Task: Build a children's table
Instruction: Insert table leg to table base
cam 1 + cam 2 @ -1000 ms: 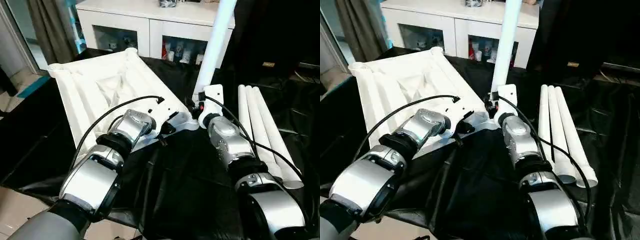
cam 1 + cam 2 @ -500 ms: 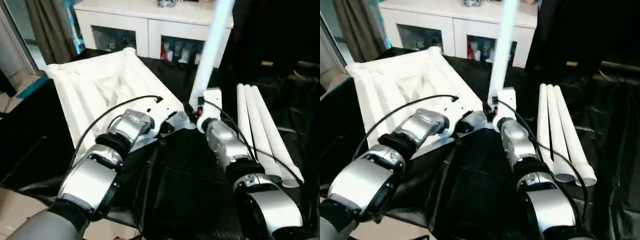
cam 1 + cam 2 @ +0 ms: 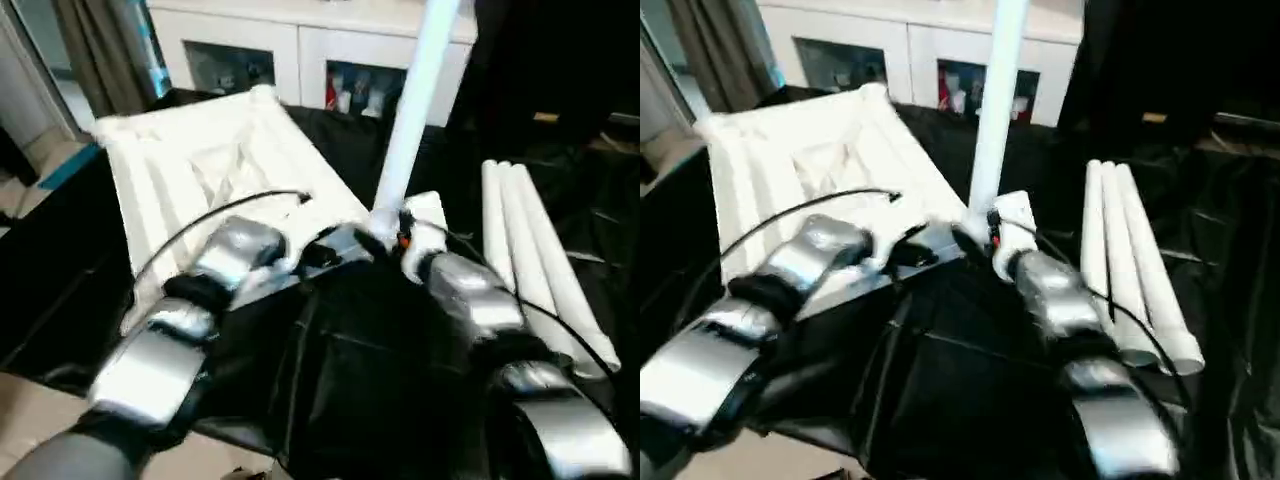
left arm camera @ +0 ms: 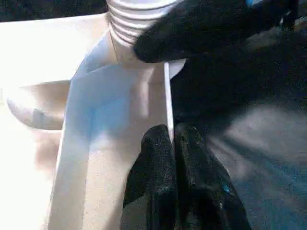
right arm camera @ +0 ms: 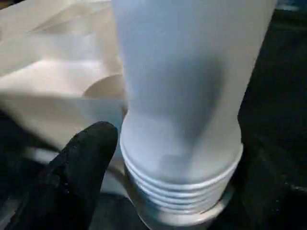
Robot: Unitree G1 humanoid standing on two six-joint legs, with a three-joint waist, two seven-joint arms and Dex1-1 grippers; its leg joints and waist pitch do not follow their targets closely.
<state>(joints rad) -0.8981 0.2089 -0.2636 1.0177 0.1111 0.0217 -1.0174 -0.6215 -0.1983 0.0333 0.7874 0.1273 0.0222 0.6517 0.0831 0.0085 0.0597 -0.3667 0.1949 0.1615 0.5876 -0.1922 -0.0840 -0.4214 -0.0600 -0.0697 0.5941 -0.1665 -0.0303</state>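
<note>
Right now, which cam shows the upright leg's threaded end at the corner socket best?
Right wrist view: the threaded end appears close up, its rings visible right at the socket. The left wrist view catches a few rings at its edge. The eye views show part of the upright leg, but its base is hidden behind the grippers.

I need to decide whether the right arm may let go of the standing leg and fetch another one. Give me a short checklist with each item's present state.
1. Standing leg sits in the corner socket of the tabletop: ok, its threaded end meets the socket.
2. Leg screwed fully home: cannot tell; thread rings show above the socket.
3. Leg upright: cannot tell; it looks slightly tilted in the head views.
4. Left gripper pinches the tabletop's thin rim, shut on it: ok.
5. Right gripper off the leg: ok; one finger stands beside the threaded end, not pressing it.
6. Three spare legs lie side by side on the black cover, on the robot's right: ok.
</note>
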